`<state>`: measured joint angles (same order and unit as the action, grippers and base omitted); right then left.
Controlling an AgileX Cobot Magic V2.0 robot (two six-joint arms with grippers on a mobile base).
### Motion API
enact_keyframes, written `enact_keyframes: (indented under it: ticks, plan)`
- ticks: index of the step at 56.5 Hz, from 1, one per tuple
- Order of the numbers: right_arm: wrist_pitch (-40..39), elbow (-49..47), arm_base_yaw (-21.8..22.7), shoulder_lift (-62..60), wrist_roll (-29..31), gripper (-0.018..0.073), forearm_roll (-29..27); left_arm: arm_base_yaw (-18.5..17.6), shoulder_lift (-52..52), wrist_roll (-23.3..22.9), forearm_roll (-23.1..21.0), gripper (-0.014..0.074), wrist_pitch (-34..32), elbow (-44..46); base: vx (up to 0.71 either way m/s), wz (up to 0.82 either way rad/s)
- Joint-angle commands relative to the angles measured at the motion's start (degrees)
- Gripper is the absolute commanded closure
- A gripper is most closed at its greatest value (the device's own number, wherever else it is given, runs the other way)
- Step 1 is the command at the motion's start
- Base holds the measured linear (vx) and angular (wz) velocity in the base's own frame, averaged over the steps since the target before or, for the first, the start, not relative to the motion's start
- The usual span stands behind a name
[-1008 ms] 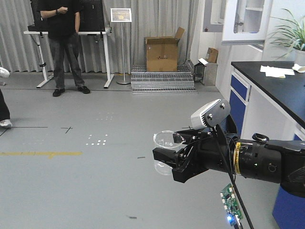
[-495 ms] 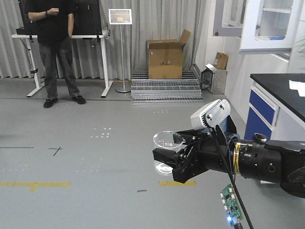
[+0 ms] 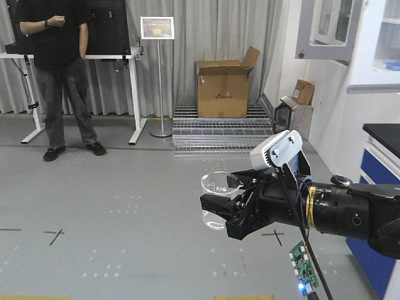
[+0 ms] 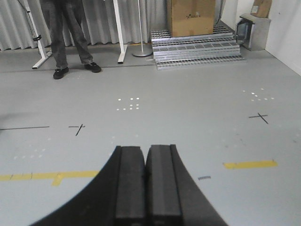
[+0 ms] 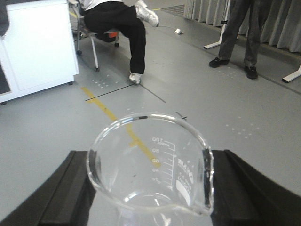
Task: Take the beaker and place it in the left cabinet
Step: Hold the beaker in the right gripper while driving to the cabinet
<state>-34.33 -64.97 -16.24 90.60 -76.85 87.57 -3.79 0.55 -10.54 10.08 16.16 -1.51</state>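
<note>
My right pincer (image 3: 218, 210) clamps the beaker (image 3: 220, 184) upright, well short of the box (image 3: 223, 87); left pincer (image 4: 145, 181) pressed together, empty.

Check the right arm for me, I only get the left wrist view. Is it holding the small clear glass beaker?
Observer: Yes. The right jaws are shut on the small clear glass beaker, gripping it from both sides.
Operator: Upright?
Observer: Upright in the front-facing view, rim on top, and the right wrist view shows nothing inside it.
Operator: Anyone on that side?
Observer: A seated person in black trousers shows beyond the beaker in the right wrist view.
</note>
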Motion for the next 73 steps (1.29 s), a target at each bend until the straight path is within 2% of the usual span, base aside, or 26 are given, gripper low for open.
enact_keyframes:
  ticks: [1, 73]
  plan:
    - [-0.92, -1.64, 0.25, -2.41, 0.2, 0.034, -2.62, -0.42, 1.01, -0.2, -0.11, 0.0593, -4.75, 0.54, 0.76, 0.01]
    - [-0.81, -1.64, 0.25, -2.36, 0.2, 0.034, -2.62, -0.42, 1.01, -0.2, -0.11, 0.0593, -4.76, 0.54, 0.74, -0.01]
